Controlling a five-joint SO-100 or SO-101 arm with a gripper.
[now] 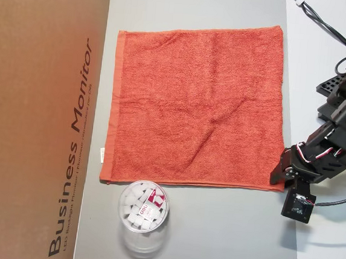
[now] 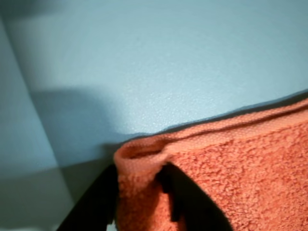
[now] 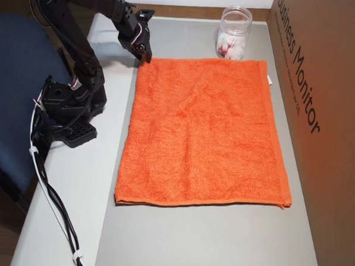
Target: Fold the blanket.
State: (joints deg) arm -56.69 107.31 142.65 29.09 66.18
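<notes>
In an overhead view the blanket (image 1: 196, 104) lies spread flat and nearly square on a grey mat (image 1: 225, 231) that covers the surface, with a small white tag (image 1: 101, 155) showing at its left hem. Just below its lower edge stands a clear plastic jar (image 1: 143, 215), open-mouthed toward the camera and holding a heap of small white pieces plus one red-and-white packet. A brown cardboard box (image 1: 37, 117) printed "Business Monitor" fills the left side. The black arm reaches in from the right, and the jaws (image 1: 276, 178) sit at the blanket's lower right corner. In the wrist view the blanket's hemmed corner (image 2: 139, 161) is bunched into a small raised fold between two dark fingers (image 2: 171, 192), so the jaws are closed narrowly on the cloth, with the pale mat behind. In the other overhead view the blanket (image 3: 204, 131) lies flat in the middle of the mat, the jar (image 3: 234, 33) stands just beyond its far edge, the box (image 3: 321, 117) runs along the right, and the jaws (image 3: 146, 56) meet the blanket's far left corner.
</notes>
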